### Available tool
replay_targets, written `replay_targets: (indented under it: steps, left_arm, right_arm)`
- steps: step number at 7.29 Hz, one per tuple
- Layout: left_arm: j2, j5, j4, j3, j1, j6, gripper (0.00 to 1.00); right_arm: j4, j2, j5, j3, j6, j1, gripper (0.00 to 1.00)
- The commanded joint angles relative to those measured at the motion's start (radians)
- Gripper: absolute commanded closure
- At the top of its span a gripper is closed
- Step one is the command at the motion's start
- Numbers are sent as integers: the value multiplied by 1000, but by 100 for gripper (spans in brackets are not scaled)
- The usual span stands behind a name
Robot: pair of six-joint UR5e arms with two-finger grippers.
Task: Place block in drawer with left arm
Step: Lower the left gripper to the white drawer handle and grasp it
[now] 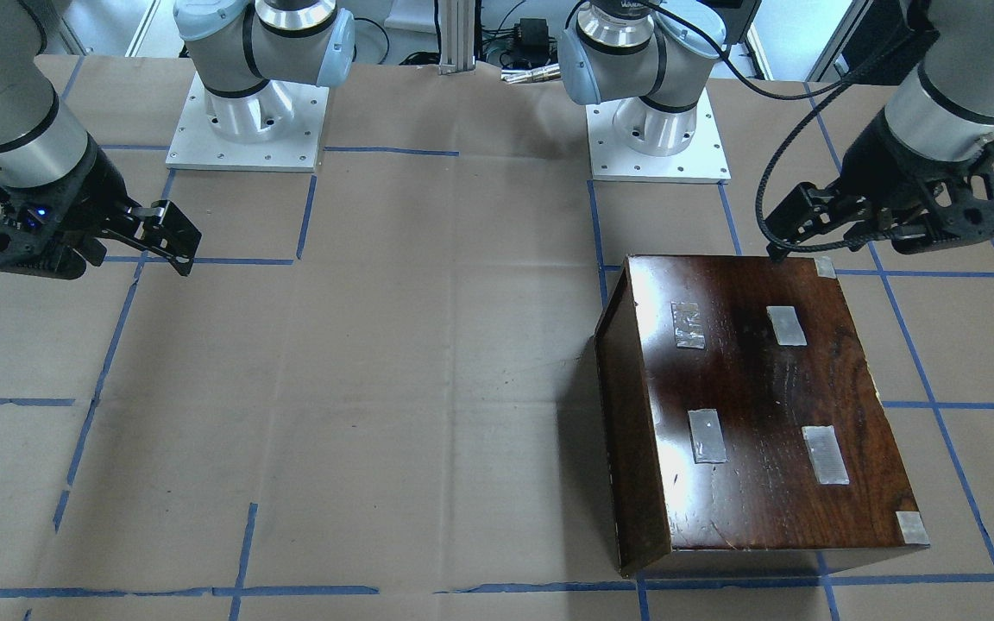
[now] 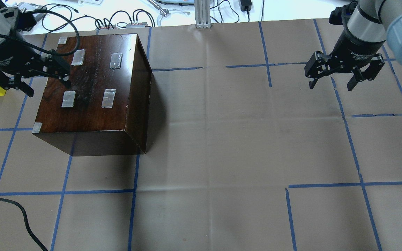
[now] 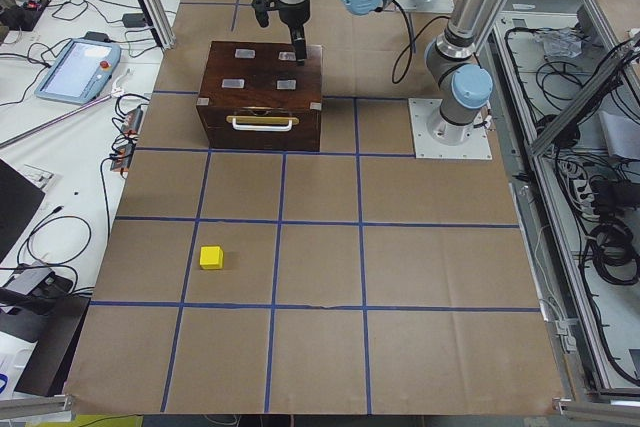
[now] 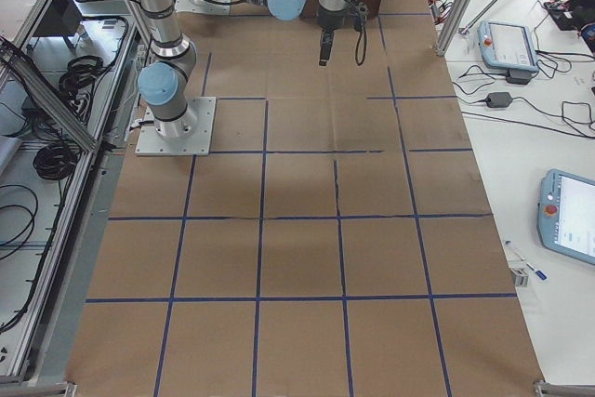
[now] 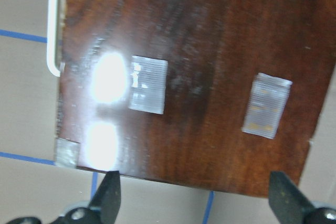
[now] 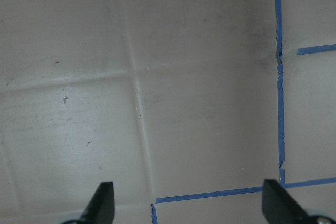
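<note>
Block (image 3: pixel 211 257) on paper-covered table (image 2: pixel 222 139), well apart from dark wooden box (image 2: pixel 92 80), on its drawer side. Drawer (image 3: pixel 262 127) shut, front flush with box. I see left gripper (image 2: pixel 49 90) hovering over box's taped top, fingers spread wide, holding nothing. Right gripper (image 2: pixel 330 86) above table, well apart from box, fingers likewise spread, empty.
</note>
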State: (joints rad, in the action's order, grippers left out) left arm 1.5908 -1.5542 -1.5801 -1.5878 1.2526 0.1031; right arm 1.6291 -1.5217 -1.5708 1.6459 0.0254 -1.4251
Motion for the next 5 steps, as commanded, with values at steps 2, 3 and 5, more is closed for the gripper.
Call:
replay_targets:
  steps: [2,3,5]
  left_arm:
    - [90,14,37,25,-181,163,2]
    - [156,16,87,54,-208,208,2]
    - [271,19,120,124,-235,306,2]
  right_arm:
    - [0,0,0,0,-1,0,0]
    - [0,0,0,0,-1,0,0]
    - [0,0,0,0,-1,0,0]
